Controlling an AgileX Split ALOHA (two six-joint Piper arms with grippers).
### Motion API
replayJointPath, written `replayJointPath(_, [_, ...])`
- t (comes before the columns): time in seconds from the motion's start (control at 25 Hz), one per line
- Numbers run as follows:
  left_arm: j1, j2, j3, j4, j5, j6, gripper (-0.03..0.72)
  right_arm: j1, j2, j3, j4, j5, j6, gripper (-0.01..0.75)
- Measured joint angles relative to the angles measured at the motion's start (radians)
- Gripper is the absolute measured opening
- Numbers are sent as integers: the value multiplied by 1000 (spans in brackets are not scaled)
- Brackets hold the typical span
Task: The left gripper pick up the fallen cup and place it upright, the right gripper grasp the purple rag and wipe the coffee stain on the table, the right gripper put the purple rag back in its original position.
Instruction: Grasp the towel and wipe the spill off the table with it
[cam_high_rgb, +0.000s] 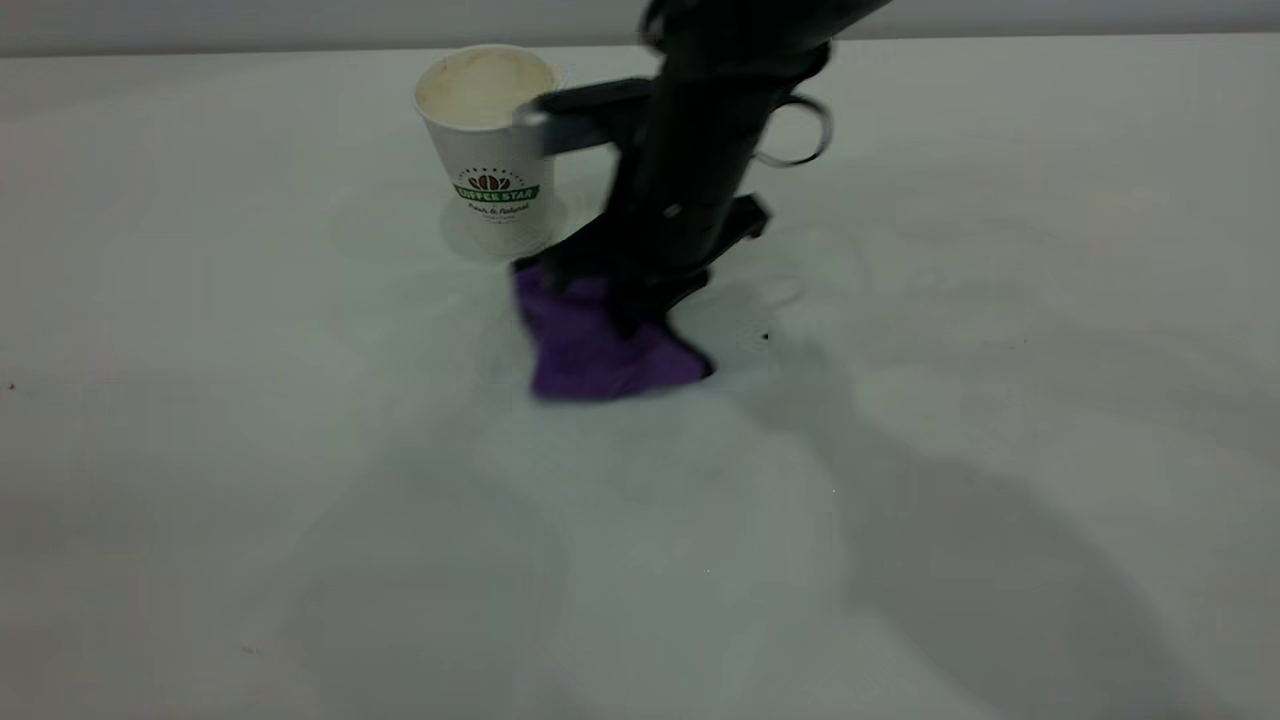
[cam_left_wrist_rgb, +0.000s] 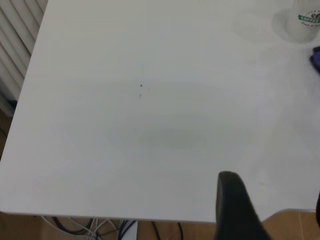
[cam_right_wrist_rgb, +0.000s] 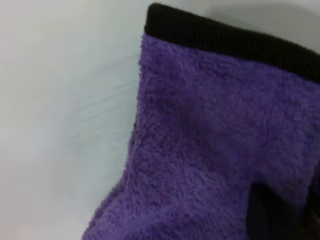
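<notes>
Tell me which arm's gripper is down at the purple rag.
The right gripper, pressed onto the purple rag beside the upright cup. The left gripper is off past the table's near edge.

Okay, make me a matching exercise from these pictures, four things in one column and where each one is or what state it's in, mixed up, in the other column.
Things:
1. white tapered paper cup with a green band logo
2. small purple microfibre rag with black edging
3. right gripper
4. left gripper

Descriptions:
A. pressed down onto the cloth
B. standing upright on the white table
C. lying flat under a black arm
D. out past the table's edge, away from the work

Pairs: 1-B, 2-C, 3-A, 4-D
</notes>
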Motion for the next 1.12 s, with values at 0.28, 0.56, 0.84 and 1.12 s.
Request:
replayJointPath(0.28, [0,0,0,0,0,0,451,-187,-1,-10,-55,79,56,50])
replayJointPath(0.56, [0,0,0,0,0,0,451,-351,-7,-11,-83,186,63,53])
replayJointPath(0.84, [0,0,0,0,0,0,451,-366,-8,-11,-105,195,41,57])
replayJointPath(1.12, [0,0,0,0,0,0,451,-185,-7,-12,-65,85,6,59])
